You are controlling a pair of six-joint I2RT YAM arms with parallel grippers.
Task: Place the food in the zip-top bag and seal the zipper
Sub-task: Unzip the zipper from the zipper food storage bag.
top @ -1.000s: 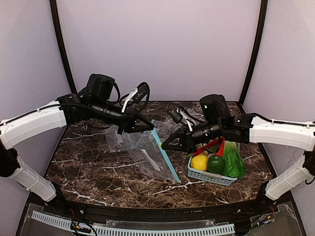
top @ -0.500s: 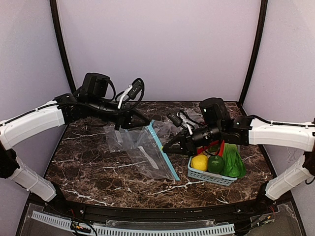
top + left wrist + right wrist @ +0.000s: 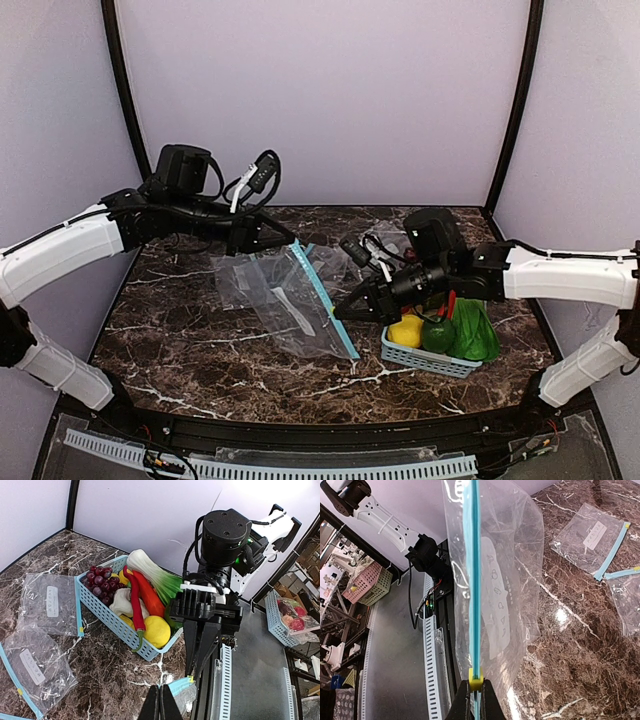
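Note:
The zip-top bag (image 3: 275, 300) hangs empty between both grippers over the table's middle, its white label (image 3: 290, 308) showing. My left gripper (image 3: 290, 240) (image 3: 160, 701) is shut on the far end of the light-blue zipper (image 3: 325, 300) (image 3: 471, 580). My right gripper (image 3: 338, 314) (image 3: 476, 692) is shut on the zipper right at its yellow slider (image 3: 476, 677). The food lies in the blue basket (image 3: 425, 360) (image 3: 100, 615): a leafy vegetable (image 3: 150, 570) (image 3: 475, 330) and a red-orange tapered one (image 3: 148, 592).
The basket also holds purple grapes (image 3: 100, 577), a lemon (image 3: 157, 630) (image 3: 405, 330), a lime (image 3: 437, 333) and a thin red chili (image 3: 135, 605). Two smaller clear bags (image 3: 47, 602) (image 3: 37, 667) lie flat on the marble behind the basket.
The left gripper has drawn back and to the left with its end of the zipper. The right gripper has slid slightly toward the front, and the bag has shifted left with the left one.

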